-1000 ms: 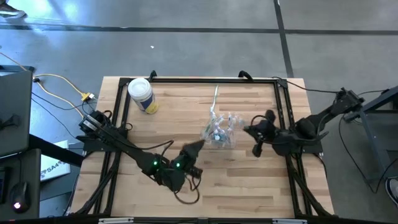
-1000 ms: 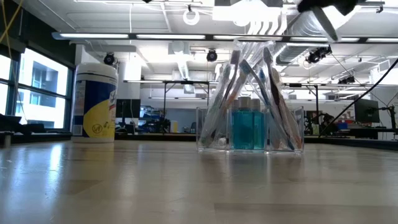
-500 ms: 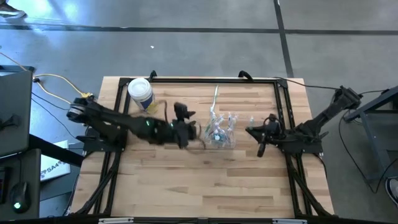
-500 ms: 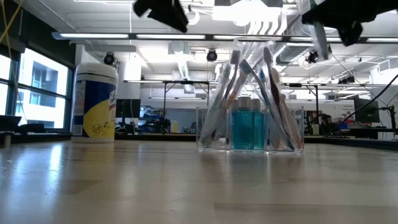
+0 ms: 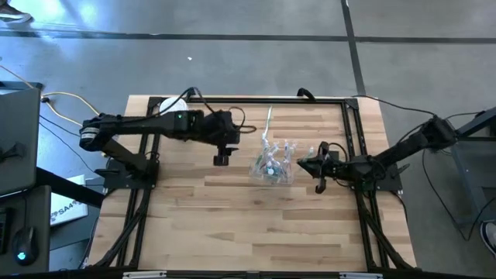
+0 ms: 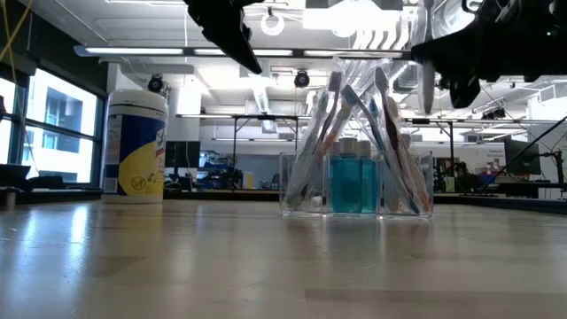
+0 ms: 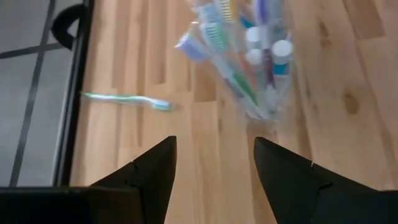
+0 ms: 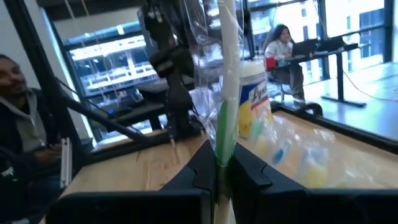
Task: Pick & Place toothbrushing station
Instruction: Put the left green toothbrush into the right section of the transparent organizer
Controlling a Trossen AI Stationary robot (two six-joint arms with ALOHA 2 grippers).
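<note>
The toothbrushing station [image 5: 273,161], a clear boxy holder with toothbrushes and blue bottles [image 6: 354,182], stands by its base on the wooden table. A loose toothbrush [image 5: 269,120] lies flat just beyond it, toward the far edge. My left gripper [image 7: 214,177] hangs open above the table to the station's left [image 5: 221,157], with nothing between its fingers. My right gripper [image 8: 222,168] is just to the station's right [image 5: 306,164], above the table, shut on a white and green toothbrush [image 8: 224,93]. My right gripper pinches the toothbrush's handle [image 8: 222,146] between its two fingers. The fingers lie about level, pointing toward the station, and run across the brush. The brush stands nearly upright above them [image 6: 428,58], clear of the table.
A white tub with a yellow label [image 6: 135,146] stands at the far left, partly under my left arm [image 5: 155,124]. A black frame [image 5: 248,98] runs along the table's edges. People sit in the room behind [image 8: 15,106]. Bare wood lies toward the near edge [image 5: 248,225].
My left gripper has swung from over the middle of the table toward the far edge, rolling as it went, and now hangs left of the station. My right gripper has sunk toward the table beside the station, and its toothbrush has come from tilted to nearly upright.
</note>
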